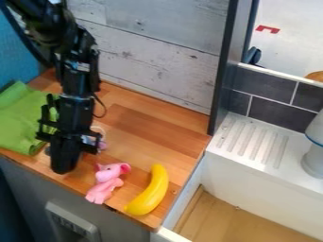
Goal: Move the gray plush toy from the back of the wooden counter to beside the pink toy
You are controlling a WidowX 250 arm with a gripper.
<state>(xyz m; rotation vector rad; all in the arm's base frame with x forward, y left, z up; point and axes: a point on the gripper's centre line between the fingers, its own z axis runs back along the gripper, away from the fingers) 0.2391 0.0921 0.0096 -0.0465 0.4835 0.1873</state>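
Hanging down over the near left part of the wooden counter (161,124) with the black gripper (65,163), and coming in from the far left with the black arm (77,78). Giving no clear view of how far open or shut, or of anything in hold, so not being able to tell either. Having a small pink and pale thing (102,144) just beside the gripper on the right, partly hiding it and leaving any contact uncertain. Finding a pink soft toy (106,183) lying to the right of the gripper, close to the counter's near edge, with its head pointing far and its body pointing near. Seeing a yellow banana (151,191) lying just right of the toy, curving along near the counter's right edge. Passing in front of part of a crumpled green cloth (19,120) at the left. Facing a whitewashed plank wall (148,59) at the far side and a dark upright post (224,71) at its right end. Showing a ridged white drainboard (252,142) farther right, with dark tiles (277,112) behind it and a wooden-bottomed basin (233,222) on the near side.
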